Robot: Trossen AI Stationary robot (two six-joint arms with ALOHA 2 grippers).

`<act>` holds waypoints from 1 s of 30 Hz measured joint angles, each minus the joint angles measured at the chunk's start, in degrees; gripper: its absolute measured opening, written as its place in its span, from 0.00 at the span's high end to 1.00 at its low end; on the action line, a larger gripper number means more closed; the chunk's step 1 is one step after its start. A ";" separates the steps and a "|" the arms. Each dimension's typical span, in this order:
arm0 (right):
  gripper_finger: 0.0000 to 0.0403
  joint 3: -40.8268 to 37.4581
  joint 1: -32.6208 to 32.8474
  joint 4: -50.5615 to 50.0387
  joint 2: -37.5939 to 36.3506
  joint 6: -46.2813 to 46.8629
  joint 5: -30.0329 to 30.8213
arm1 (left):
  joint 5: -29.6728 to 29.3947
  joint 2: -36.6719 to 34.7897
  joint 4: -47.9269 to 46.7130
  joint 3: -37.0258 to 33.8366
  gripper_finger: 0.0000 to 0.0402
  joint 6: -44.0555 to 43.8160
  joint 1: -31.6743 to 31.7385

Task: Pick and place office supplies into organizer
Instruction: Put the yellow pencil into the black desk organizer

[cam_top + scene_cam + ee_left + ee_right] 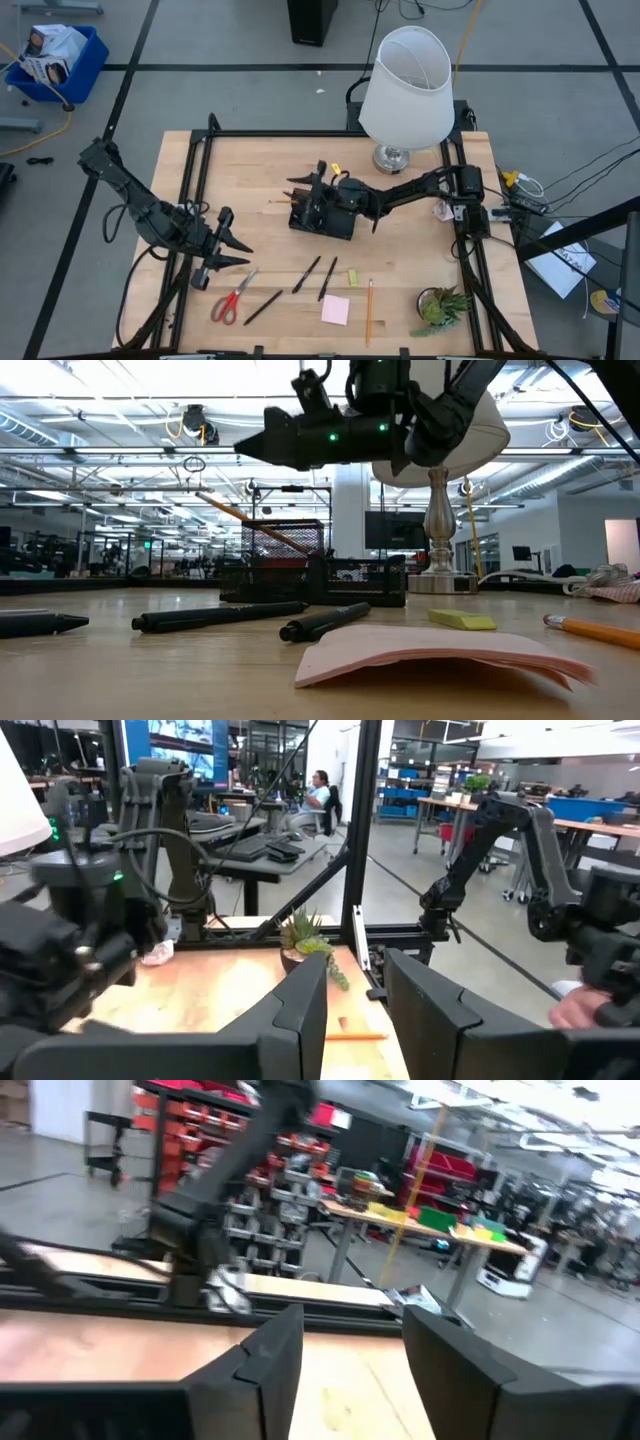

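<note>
Three pens: thin, black, lying diagonal on the wooden table before organizer
Organizer: black mesh, mid-table
Right gripper: over organizer, jaws apart, empty
Left gripper: parted, empty, above red-handled scissors

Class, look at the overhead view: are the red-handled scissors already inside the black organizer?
No. The scissors lie flat on the table, near its front edge, well apart from the organizer.

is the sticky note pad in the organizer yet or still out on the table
Still out. The pink sticky note pad lies flat on the table, well apart from the black organizer, between a black pen and an orange pencil.
</note>
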 joint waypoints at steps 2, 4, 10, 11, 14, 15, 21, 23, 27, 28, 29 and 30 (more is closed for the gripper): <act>0.57 0.00 1.72 0.20 0.00 -1.96 0.07 | 0.00 0.00 -0.07 0.00 0.74 -0.12 0.00; 0.58 0.00 3.56 0.64 0.00 -4.96 2.37 | -0.02 0.00 -0.28 0.00 0.74 -0.17 0.00; 0.60 0.02 8.02 1.65 0.00 -15.31 14.80 | -0.44 0.00 -0.98 0.00 0.74 -0.47 0.00; 0.61 0.14 8.26 1.16 0.00 -15.46 16.13 | -0.46 0.00 -0.91 0.00 0.74 -0.37 0.00; 0.61 1.51 7.24 -3.78 0.00 -11.09 16.19 | -0.46 0.00 -0.88 0.00 0.74 0.13 0.00; 0.60 2.40 6.65 -6.60 -0.02 -9.55 15.61 | -0.48 0.00 -0.88 0.00 0.74 0.13 0.00; 0.57 6.68 4.05 -19.01 0.48 -3.02 13.35 | -0.52 0.00 -0.56 0.00 0.74 0.32 0.00; 0.56 6.97 3.79 -20.63 0.52 -1.80 12.75 | -0.55 0.00 -0.51 0.00 0.74 0.88 0.00; 0.53 8.20 3.78 -24.31 0.52 0.03 9.93 | -0.57 0.00 -0.49 0.00 0.74 2.60 0.00; 0.52 8.43 3.94 -25.22 0.52 -0.22 9.99 | -0.58 0.00 -0.50 0.00 0.74 2.59 0.00; 0.51 8.61 4.07 -26.15 0.52 -0.20 10.12 | -0.59 0.00 -0.56 0.00 0.74 2.57 0.00; 0.50 8.63 4.18 -26.60 0.52 -0.20 9.96 | -0.57 0.00 -0.64 0.00 0.74 2.57 0.00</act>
